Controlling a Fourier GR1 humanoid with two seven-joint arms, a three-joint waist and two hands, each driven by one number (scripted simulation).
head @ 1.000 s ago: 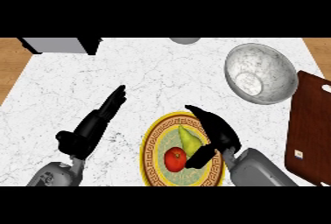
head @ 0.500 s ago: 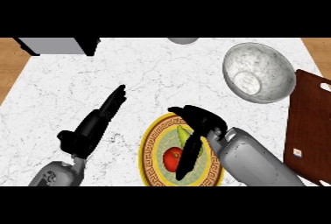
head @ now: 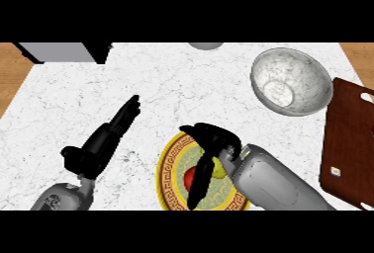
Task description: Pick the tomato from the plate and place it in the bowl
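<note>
At left, on the counter [head: 66,99]: left hand [head: 110,138], idle, fingers straight, nothing held. At centre: right hand [head: 213,141], shifted in from the right side of the plate [head: 166,168] to directly over the tomato [head: 193,177], mostly covering it. Cannot tell whether closed on it. Tomato on the plate beside a pear [head: 217,170], not yet lifted. Treat as grasp phase. At right: bowl [head: 292,81], awaiting delivery.

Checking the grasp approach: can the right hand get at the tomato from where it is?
Probably yes: the right hand hangs over the plate, its fingers at the tomato; only the pear crowds it.
</note>
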